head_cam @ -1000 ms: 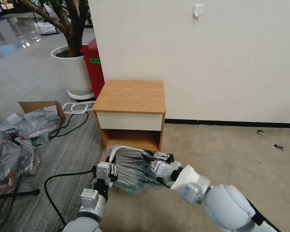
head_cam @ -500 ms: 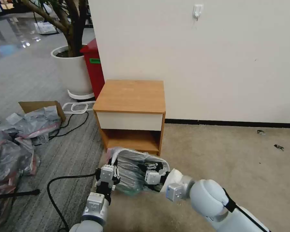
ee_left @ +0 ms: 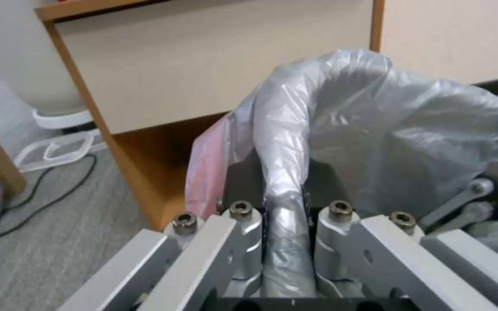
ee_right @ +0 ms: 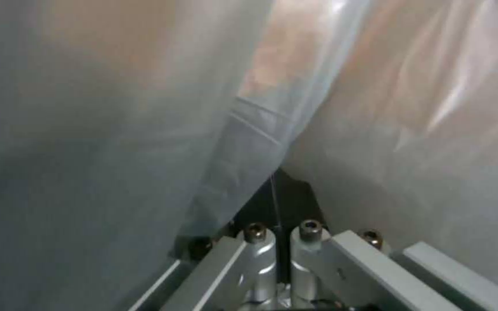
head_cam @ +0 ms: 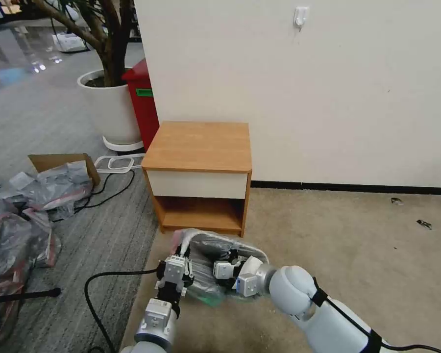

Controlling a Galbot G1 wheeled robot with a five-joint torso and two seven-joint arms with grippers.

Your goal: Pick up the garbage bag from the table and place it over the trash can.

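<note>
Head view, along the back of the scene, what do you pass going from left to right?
White plant pot → red bin → wooden table → white wall hook.

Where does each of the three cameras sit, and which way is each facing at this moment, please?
Head view: from the robot's head, forward and down at the table; both arms show, left gripper and right gripper at the garbage bag.
Left wrist view: along its fingers, clamped on a bag fold, toward the table.
Right wrist view: into bag plastic, linkage below.
Shared: the bag.
</note>
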